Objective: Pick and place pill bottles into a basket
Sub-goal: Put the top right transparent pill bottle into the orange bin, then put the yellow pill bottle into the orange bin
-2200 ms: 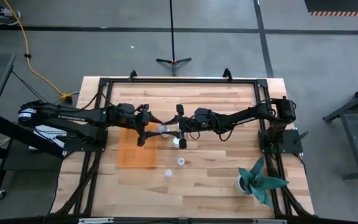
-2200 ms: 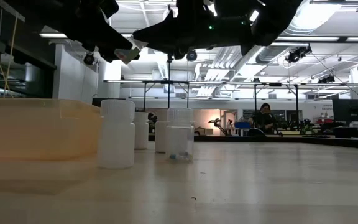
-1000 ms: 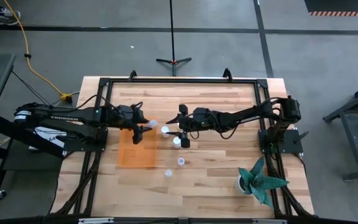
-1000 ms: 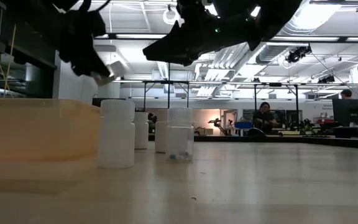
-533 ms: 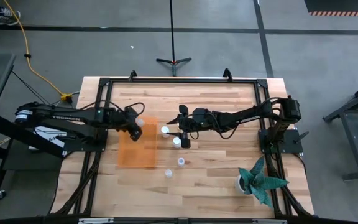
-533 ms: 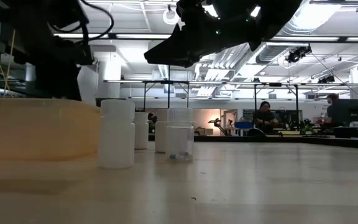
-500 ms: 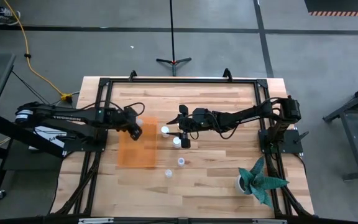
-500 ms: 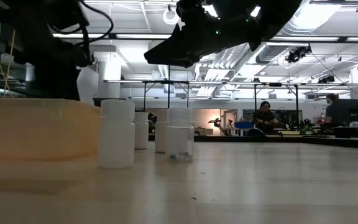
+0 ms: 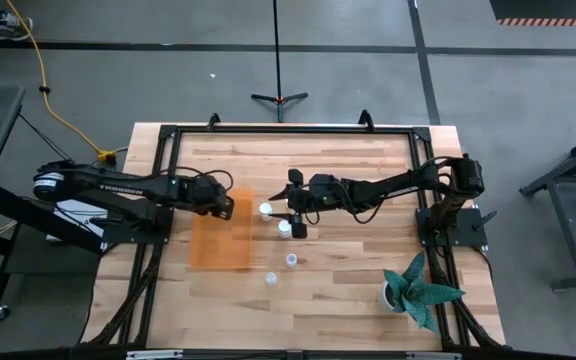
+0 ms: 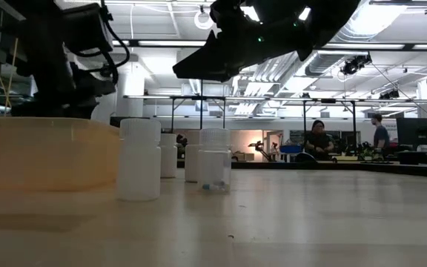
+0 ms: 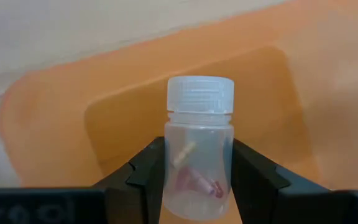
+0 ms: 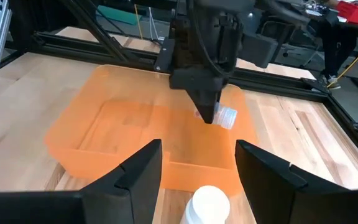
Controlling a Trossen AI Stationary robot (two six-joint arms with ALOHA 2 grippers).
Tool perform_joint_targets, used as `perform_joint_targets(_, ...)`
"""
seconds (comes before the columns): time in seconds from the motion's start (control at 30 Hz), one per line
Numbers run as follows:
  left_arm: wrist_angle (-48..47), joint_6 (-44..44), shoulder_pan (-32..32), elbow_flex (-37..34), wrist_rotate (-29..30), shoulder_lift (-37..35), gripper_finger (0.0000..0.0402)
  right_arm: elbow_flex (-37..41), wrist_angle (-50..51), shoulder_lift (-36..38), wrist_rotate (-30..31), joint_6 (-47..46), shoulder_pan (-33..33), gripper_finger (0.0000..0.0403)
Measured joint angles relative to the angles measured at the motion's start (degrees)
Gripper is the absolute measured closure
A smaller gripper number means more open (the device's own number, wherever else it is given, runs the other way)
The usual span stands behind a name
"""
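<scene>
My left gripper (image 9: 225,206) is shut on a translucent white-capped pill bottle (image 11: 199,158) over the far part of the orange basket (image 9: 218,240). The right wrist view also shows this bottle (image 12: 222,116) and the basket (image 12: 123,134). Several other pill bottles stand upright on their bases on the table right of the basket, among them the near ones (image 9: 291,260) (image 9: 270,279). My right gripper (image 12: 199,152) is open above one standing bottle, whose cap (image 12: 207,202) shows below its fingers, apart from them. My left gripper pinches the bottle's body (image 11: 197,180) between its two fingers, below the cap, which points away from the gripper. The fingers slant down from the table's left. The bottle is tilted, cap end lower (image 12: 227,118). Whether it touches the basket's floor I cannot tell.
A teal-green plant-like object (image 9: 420,290) sits at the table's near right corner. A black frame (image 9: 288,130) runs around the table. The low view shows the standing bottles (image 10: 139,159) (image 10: 215,159) beside the basket's wall (image 10: 43,152). People stand far off in the room.
My left gripper has carried its bottle toward the table's left edge, from beside the standing bottles to over the basket, and has gone down to the level of the basket's rim. My right gripper has passed that bottle to my left gripper and opened above the standing bottles.
</scene>
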State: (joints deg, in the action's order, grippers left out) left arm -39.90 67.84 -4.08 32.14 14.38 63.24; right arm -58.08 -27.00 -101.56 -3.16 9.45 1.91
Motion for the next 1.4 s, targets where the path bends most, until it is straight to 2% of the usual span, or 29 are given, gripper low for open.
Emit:
perform_joint_targets(0.43, -2.7, 14.6, 0.0, 0.0, 3.0, 7.0, 0.0216, 0.0, 2.4, 0.0, -0.1, 0.0, 0.0, 0.0208)
perform_joint_targets(0.6, -2.8, 15.1, 0.0, 0.0, 3.0, 7.7, 0.0208, 0.0, 2.5, 0.0, -0.1, 0.0, 0.0, 0.0208)
perform_joint_targets(0.9, -1.9, 7.1, 0.0, 0.1, 2.6, 7.7, 0.0165, 0.0, 2.5, 0.0, -0.1, 0.0, 0.0, 0.0208)
perform_joint_targets(1.17, -3.4, 4.4, 0.0, 3.1, 1.5, 6.8, 0.0133, 0.0, 2.4, 0.0, 0.0, 0.0, 0.0, 0.0208)
perform_joint_targets(1.4, -5.4, -9.6, 0.0, 10.4, 4.9, 3.7, 0.0137, 0.0, 4.8, 0.0, 0.4, 2.9, 0.7, 0.0208)
